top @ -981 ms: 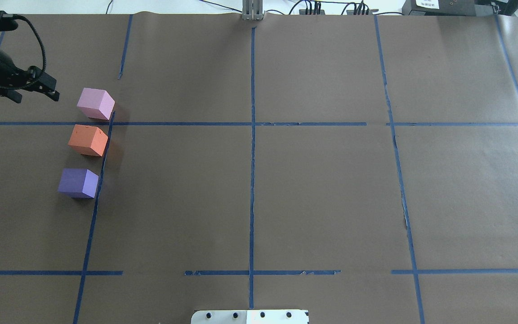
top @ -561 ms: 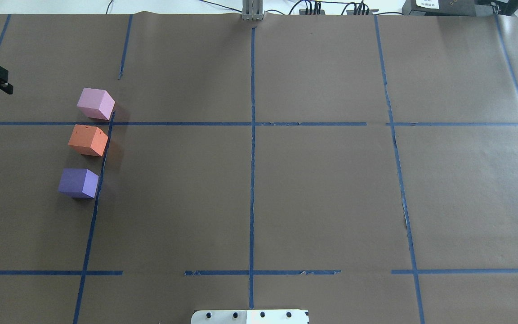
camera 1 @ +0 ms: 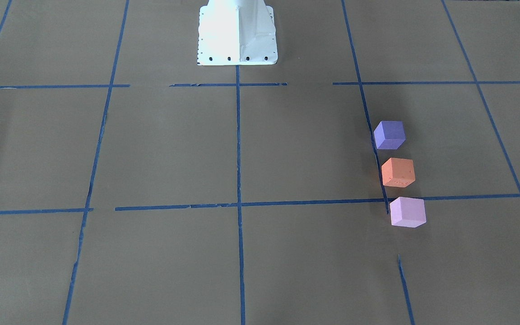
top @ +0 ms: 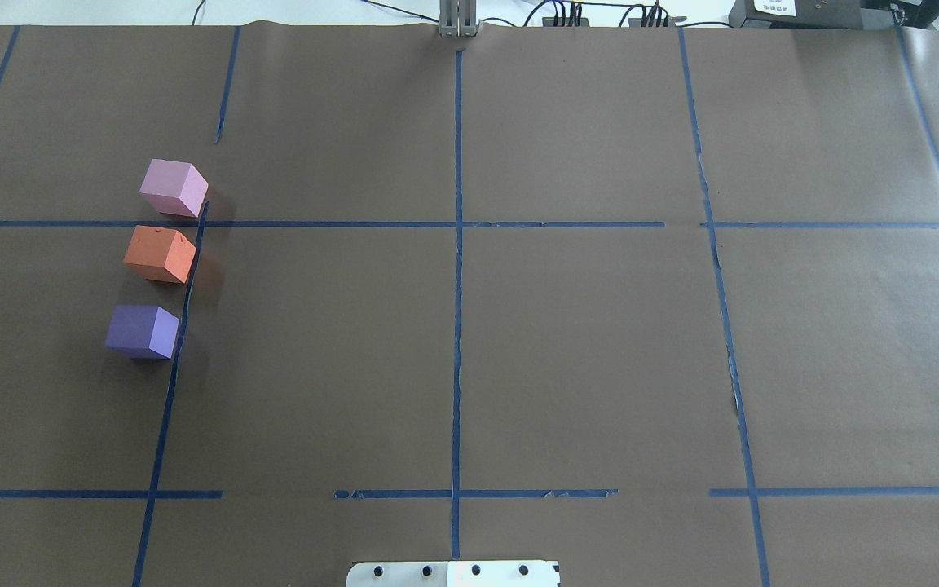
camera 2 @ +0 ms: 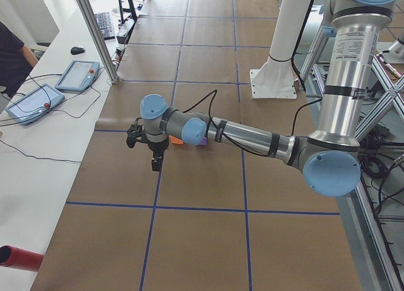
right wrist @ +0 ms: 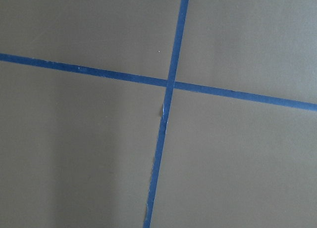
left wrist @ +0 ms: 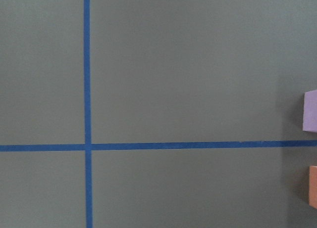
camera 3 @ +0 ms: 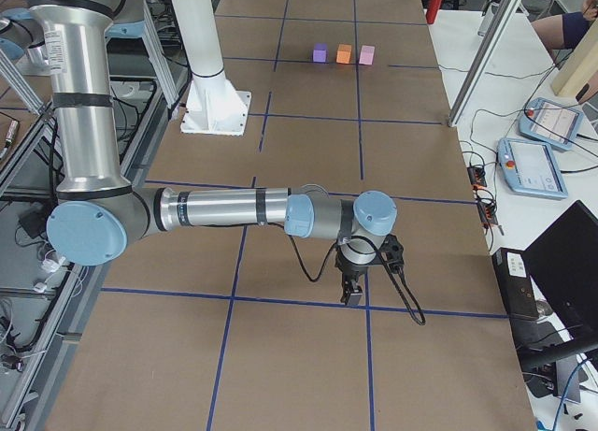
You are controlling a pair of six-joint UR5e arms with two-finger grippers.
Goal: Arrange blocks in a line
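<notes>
Three cubes stand in a near-straight line along a blue tape line on the table's left side: the pale pink-lilac block (top: 174, 187) farthest, the orange block (top: 160, 253) in the middle, the violet-blue block (top: 142, 331) nearest the robot. They also show in the front view: violet-blue (camera 1: 389, 135), orange (camera 1: 398, 172), pink (camera 1: 407, 212). Small gaps separate them. My left gripper (camera 2: 154, 161) hangs above the table left of the blocks, outside the overhead view; I cannot tell its state. My right gripper (camera 3: 353, 295) hovers far from the blocks at the table's right end; I cannot tell its state.
Brown paper with a blue tape grid covers the table (top: 584, 342). The white robot pedestal (camera 1: 236, 31) stands at the near middle edge. A metal post (top: 458, 18) and cables sit at the far edge. Teach pendants (camera 3: 547, 146) lie on the side bench.
My left arm has pulled back to the left and left the overhead view. The three blocks have not moved.
</notes>
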